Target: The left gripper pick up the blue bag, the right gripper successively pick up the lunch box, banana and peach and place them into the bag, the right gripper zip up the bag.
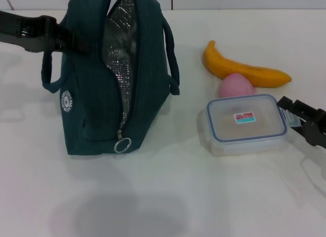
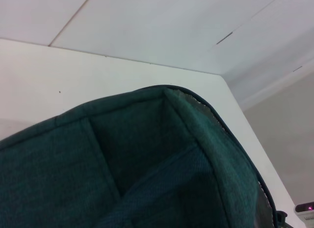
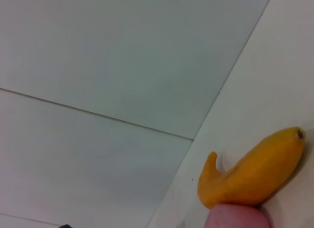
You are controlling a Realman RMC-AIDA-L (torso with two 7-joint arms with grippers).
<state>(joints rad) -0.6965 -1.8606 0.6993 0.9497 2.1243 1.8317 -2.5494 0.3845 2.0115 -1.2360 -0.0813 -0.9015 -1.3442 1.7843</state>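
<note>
The blue bag (image 1: 97, 94) stands upright at the left of the table, its zipper open and the silver foil lining showing. My left gripper (image 1: 63, 39) reaches in from the left and is shut on the bag's near handle, high on its side. The bag's fabric (image 2: 147, 169) fills the left wrist view. The lunch box (image 1: 247, 124) lies flat at the right. My right gripper (image 1: 296, 120) is open at the box's right end, touching or nearly touching it. Behind the box sit the peach (image 1: 235, 85) and the banana (image 1: 244, 70). The right wrist view shows the banana (image 3: 255, 169) and the peach (image 3: 238, 217).
The white table (image 1: 168, 196) runs up to a white tiled wall (image 1: 229, 0) behind the bag. The zipper's metal ring pull (image 1: 122, 145) hangs at the bag's lower front. A second handle loop (image 1: 173, 63) sticks out on the bag's right side, toward the fruit.
</note>
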